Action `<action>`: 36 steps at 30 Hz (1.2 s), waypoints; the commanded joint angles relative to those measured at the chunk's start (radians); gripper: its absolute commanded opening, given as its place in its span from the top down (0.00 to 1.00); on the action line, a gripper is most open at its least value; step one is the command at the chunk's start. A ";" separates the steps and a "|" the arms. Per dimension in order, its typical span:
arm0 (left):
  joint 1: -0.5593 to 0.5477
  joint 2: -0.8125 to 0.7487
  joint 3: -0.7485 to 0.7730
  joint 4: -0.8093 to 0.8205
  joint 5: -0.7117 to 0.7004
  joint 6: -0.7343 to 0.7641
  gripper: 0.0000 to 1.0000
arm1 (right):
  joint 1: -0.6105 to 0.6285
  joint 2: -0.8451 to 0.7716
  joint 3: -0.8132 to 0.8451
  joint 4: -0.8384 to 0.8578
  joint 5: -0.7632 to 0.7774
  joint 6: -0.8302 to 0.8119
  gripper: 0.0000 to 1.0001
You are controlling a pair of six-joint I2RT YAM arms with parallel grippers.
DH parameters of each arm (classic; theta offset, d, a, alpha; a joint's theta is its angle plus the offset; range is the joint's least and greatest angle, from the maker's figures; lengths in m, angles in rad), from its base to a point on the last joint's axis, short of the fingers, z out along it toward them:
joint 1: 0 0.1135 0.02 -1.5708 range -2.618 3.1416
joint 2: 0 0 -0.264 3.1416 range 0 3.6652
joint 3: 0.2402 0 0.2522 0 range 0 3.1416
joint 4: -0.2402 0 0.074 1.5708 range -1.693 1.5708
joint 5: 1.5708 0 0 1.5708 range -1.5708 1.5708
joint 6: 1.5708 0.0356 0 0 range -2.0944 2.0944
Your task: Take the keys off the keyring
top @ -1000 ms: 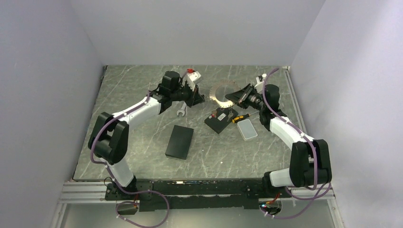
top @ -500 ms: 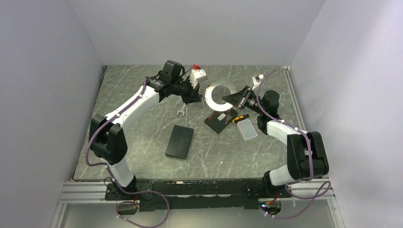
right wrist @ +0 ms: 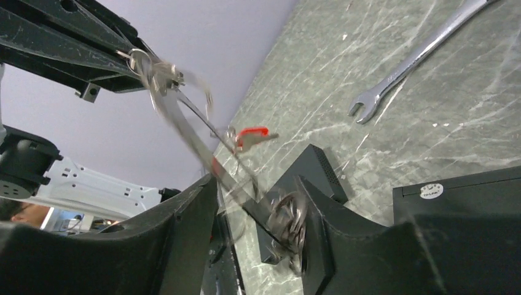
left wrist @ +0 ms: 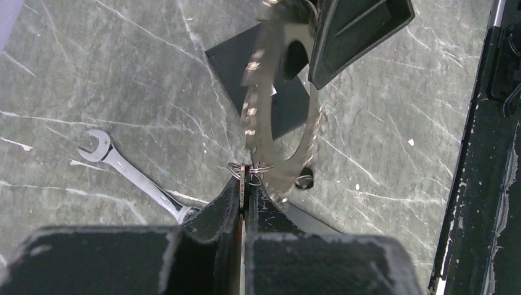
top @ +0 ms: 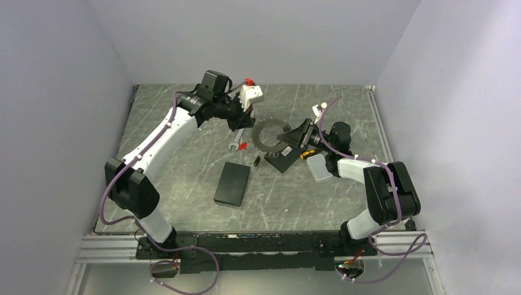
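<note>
The left pincer [left wrist: 245, 176] is pinched tight on the keyring [left wrist: 252, 92]. Its two fingers are pressed together, with the thin wire and a couple of small loops caught at their very tips. The ring is held roughly flat above the table [left wrist: 92, 74] and reaches away from the left pincer toward the right pincer [right wrist: 257, 184]. The keys [left wrist: 310, 132] strung on it show only as a blurred, toothed fringe along its rim.

The right pincer is spread wide (the gap shows plainly from its own camera). The wire passes through that gap with neither finger closed on it. A bunch of keys rests against the inner face of one finger [right wrist: 344, 246]. A small red piece [right wrist: 252, 131] hangs from the ring partway along.

From above, the ring hangs in the air between the two pincers, near the middle of the table and close to a flat black slab [top: 279, 161]. A silver wrench [top: 234, 145] lies on the table just beside the left pincer. A black box [top: 232, 183] lies nearer the arms' bases. An orange-handled screwdriver [top: 305, 153] and a pale tray [top: 318, 166] lie by the right arm. A small dark thing hangs from the ring over the space between box and slab, too small to tell.
</note>
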 commanded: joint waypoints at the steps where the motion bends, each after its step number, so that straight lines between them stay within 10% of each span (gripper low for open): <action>1: 0.003 -0.046 0.042 -0.053 0.005 0.053 1.00 | 0.003 -0.005 0.004 0.081 -0.024 -0.053 0.46; 15: -0.012 -0.060 0.011 -0.122 0.003 0.016 1.00 | 0.003 -0.124 0.086 -0.209 -0.086 -0.356 0.23; 24: -0.030 -0.051 -0.012 -0.112 0.050 -0.022 1.00 | 0.023 -0.271 0.165 -0.456 -0.138 -0.683 0.40; 36: -0.031 -0.037 -0.011 -0.129 0.236 -0.042 1.00 | 0.116 -0.278 0.132 -0.325 -0.213 -0.681 0.53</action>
